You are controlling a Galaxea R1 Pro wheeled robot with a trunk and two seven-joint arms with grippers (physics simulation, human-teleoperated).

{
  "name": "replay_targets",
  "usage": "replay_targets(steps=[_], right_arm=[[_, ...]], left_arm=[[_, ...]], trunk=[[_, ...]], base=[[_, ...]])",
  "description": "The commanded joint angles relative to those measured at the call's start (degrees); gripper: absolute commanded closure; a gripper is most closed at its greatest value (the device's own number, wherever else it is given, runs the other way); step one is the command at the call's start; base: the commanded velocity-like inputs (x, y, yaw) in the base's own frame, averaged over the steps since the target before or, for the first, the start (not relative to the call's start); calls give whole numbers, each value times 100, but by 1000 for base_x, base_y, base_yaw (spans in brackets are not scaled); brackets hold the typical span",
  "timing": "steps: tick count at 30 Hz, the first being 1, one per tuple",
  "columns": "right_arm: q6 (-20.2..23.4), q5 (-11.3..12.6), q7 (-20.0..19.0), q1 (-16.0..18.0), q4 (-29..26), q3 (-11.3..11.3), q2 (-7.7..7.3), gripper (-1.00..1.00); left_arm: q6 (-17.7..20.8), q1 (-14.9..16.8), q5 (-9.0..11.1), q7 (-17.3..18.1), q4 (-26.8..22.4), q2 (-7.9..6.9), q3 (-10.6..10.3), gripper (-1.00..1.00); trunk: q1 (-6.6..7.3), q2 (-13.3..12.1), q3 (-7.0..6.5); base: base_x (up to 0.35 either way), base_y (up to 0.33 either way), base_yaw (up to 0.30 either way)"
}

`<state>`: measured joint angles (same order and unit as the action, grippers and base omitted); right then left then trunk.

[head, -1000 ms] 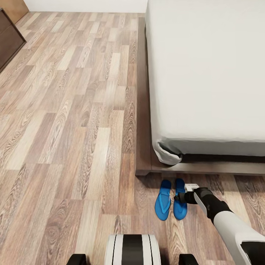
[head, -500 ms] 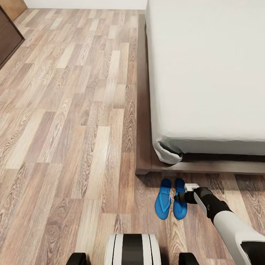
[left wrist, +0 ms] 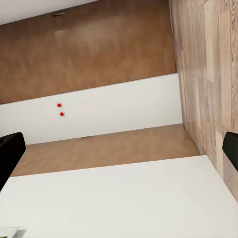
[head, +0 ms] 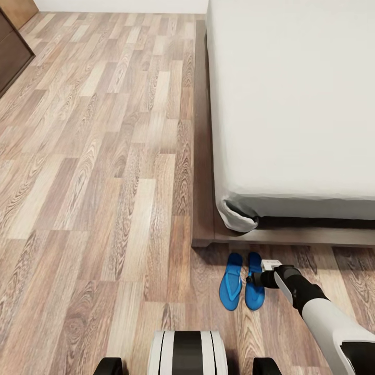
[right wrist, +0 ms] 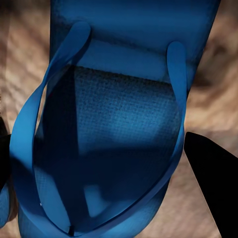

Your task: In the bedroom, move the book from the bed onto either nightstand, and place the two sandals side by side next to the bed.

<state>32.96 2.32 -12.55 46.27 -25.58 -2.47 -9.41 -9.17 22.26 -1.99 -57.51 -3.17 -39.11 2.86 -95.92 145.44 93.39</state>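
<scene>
Two bright blue sandals lie side by side on the wood floor just off the foot corner of the bed (head: 208, 229): the left sandal (head: 230, 289) and the right sandal (head: 254, 291). My right gripper (head: 256, 279) is low over the right sandal. In the right wrist view that sandal (right wrist: 114, 148) fills the gap between the gripper's dark fingers (right wrist: 210, 183), which press on both its edges. The left gripper (left wrist: 119, 152) is open with nothing in it and faces a white wall. The book and the nightstand are out of view.
The white mattress (head: 297, 104) covers the upper right of the head view. A dark-brown cabinet (head: 11, 57) stands at the far left edge. Wood-plank floor (head: 104, 172) spreads wide to the left of the bed. My base (head: 187, 354) is at the bottom.
The head camera shifted slightly a second ago. The sandals and my right gripper have stayed where they were.
</scene>
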Motion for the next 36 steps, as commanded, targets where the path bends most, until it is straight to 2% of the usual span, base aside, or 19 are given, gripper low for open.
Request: replay_targets(steps=[1, 10, 11, 36], right_arm=[[17, -91, 3, -4, 0, -18, -8, 100], [17, -91, 7, -4, 0, -20, -4, 100], [17, -91, 7, -4, 0, -19, -6, -100], [17, -91, 7, -4, 0, -21, 0, -100]], left_arm=[[-32, 3, -20, -5, 4, 0, 31, -100], [-32, 4, -20, -1, 9, 0, 27, -100], [-32, 4, -20, -1, 9, 0, 25, -100], [-34, 1, -20, -3, 9, 0, 22, -100]], trunk=[[-1, 1, 4], [-1, 1, 4], [-1, 1, 4], [-1, 1, 4]], base=[[0, 0, 0], [0, 0, 0], [0, 0, 0], [0, 0, 0]])
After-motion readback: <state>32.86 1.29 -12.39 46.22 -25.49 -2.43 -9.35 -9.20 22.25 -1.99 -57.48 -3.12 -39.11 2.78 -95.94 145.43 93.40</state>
